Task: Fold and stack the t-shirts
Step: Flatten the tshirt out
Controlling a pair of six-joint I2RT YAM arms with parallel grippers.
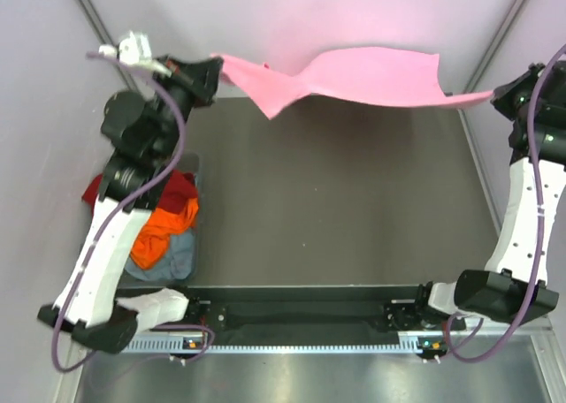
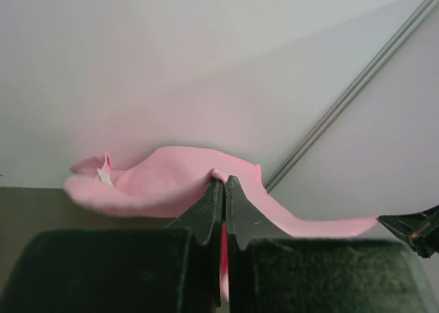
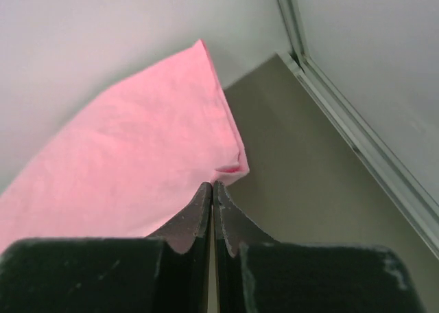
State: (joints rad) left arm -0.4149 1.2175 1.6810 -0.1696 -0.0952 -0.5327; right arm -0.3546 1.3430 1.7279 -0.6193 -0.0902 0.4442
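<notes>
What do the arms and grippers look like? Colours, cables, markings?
Both alike: the left arm and right arm have white shell links with black joints. A purple cable loops along each. The left gripper and right gripper are black with tapered fingers. No markings legible.

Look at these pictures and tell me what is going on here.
The left gripper and right gripper are each shut on an edge of a pink t-shirt, holding it spread in the air at the far end of the table. A dark red t-shirt, an orange t-shirt and a grey-blue t-shirt lie crumpled together at the table's left side, unfolded.
</notes>
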